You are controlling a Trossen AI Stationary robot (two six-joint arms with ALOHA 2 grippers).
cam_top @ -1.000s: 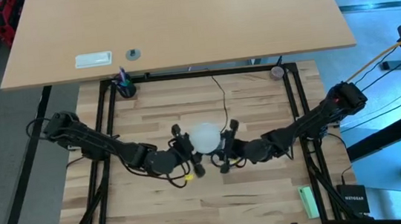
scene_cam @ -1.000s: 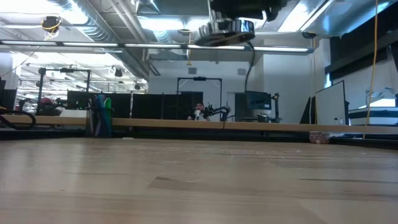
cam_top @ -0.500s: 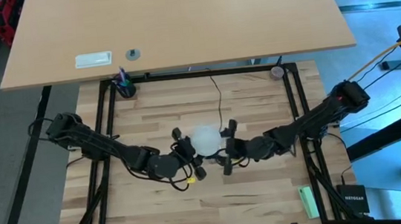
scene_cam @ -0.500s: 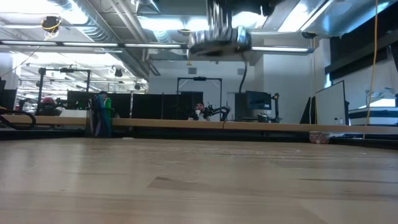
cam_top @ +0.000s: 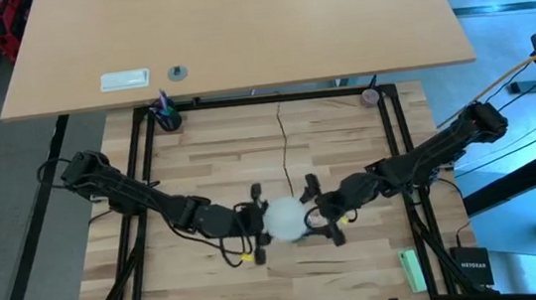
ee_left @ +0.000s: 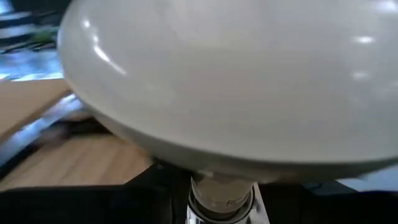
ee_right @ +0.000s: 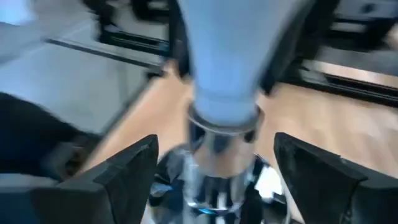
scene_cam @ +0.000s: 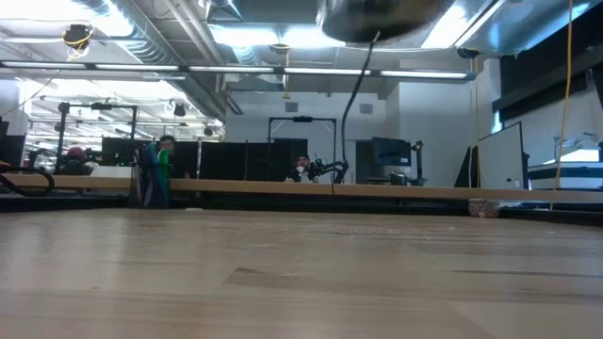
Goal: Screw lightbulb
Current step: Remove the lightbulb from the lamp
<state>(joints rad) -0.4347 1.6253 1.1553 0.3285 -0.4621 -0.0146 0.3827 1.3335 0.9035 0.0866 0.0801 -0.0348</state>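
The frosted white lightbulb [cam_top: 280, 219] is held up over the middle of the table, dome up. Its dome fills the left wrist view [ee_left: 217, 81]. Its neck [ee_right: 224, 62] runs down into the round silver socket [ee_right: 219, 163]. The socket's underside shows high in the low view [scene_cam: 377, 17], with its thin black cord [scene_cam: 353, 89] hanging from it. My left gripper [cam_top: 259, 223] is at the bulb's left. My right gripper [cam_top: 320, 212] is at its right, around the socket. My left gripper is shut on the lightbulb, coming level from the table's left. Its dark fingers [ee_left: 93, 208] show on either side of the neck [ee_left: 221, 190] below the dome; the exact place of contact is hidden. The bulb stands upright, clear of the table. My right gripper is closing on the silver socket's sides [ee_right: 186, 177] with its two wide-spread fingers [ee_right: 127, 174], coming level from the table's right. The socket is lifted clear of the table, opening up around the bulb's base. Its cord [cam_top: 284, 148] trails slack toward the far edge.
A pen cup [cam_top: 167, 116] stands at the far left corner and a small round thing [cam_top: 370, 96] at the far right. A green object [cam_top: 412, 270] lies near the right front. A light desk [cam_top: 236, 33] with a white box [cam_top: 126, 80] lies beyond the black frame.
Both grippers have moved toward the table's near edge with the bulb and socket between them. The socket has come nearer the low camera and its cord has swung with it. My right gripper has turned about the socket.
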